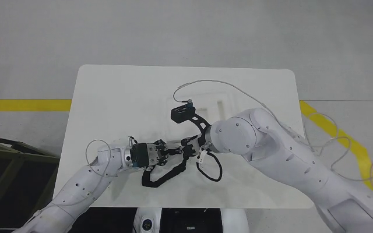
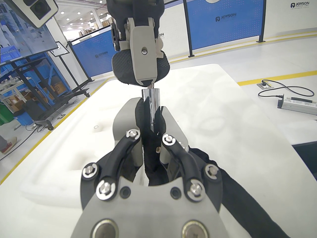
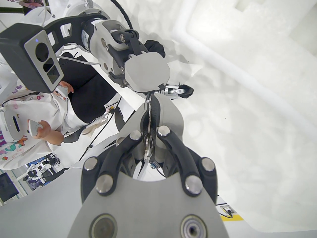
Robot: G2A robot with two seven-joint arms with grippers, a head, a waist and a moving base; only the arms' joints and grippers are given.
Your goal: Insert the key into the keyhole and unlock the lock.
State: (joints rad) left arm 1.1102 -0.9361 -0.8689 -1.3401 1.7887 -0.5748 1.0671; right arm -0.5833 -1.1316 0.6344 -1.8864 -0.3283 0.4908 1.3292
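White tabletop (image 1: 116,93); both arms meet above its near-middle part. A black cable (image 2: 247,204) trails from the left jaws and droops in a loop toward the near edge. Left jaws are clamped tight on the chrome lock (image 2: 151,100), whose end face points at the right jaws. Right jaws are pinched together on the key (image 3: 148,115). The key tip meets the lock's end face; cannot tell if it has entered.

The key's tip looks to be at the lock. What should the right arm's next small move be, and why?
Probably ease the right gripper toward the lock, along its axis, to seat the key. The key's tip sits just at the lock's end, and the left gripper clamps the lock in line with it.
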